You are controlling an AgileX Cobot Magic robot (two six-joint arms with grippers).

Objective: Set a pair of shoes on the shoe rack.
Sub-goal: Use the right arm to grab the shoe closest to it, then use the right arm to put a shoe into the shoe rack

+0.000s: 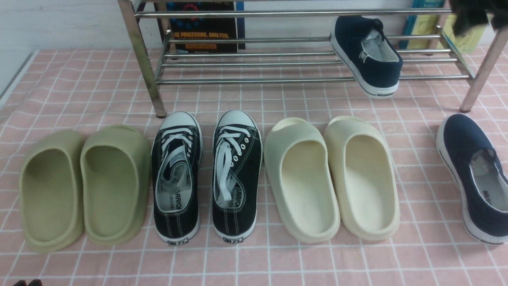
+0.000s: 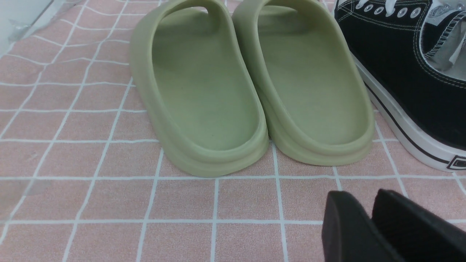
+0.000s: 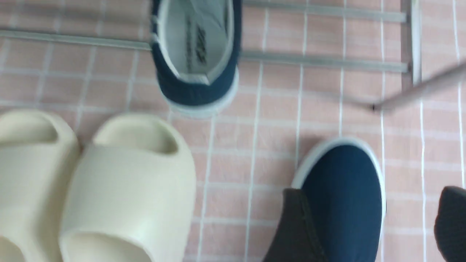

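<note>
- One navy slip-on shoe [image 1: 367, 55] is seen on the lower rails of the chrome shoe rack [image 1: 254, 80], towards its right end; it is set at a slant, toe to the back, with the heel hanging out over the front rail
- The second navy slip-on shoe [image 1: 472, 174] is found on the pink checked cloth [image 1: 278, 262], in front of the rack's right leg and well apart from its mate, with the toe pointed towards the rack
- The right gripper [image 3: 371, 196] is seen high up by the right end of the rack's upper rail in the front view; its two dark fingers [image 3: 295, 225] are spread wide and nothing is clasped between them; in the right wrist view the toe of the shoe on the cloth is framed between them, farther off
- The left gripper [image 2: 366, 200] is seen low over the cloth at the near left, just in front of the olive slides [image 2: 204, 91]; its black pads [image 2: 346, 233] are shown close side by side with nothing between them, but whether they meet cannot be told
- A row is laid out on the cloth in front of the rack: the olive slides at the left, black lace-up sneakers [image 1: 206, 174] in the middle, cream slides [image 1: 331, 178] to the right, each pair set side by side with heels to the near side
- Books [image 1: 202, 28] are stood behind the rack
</note>
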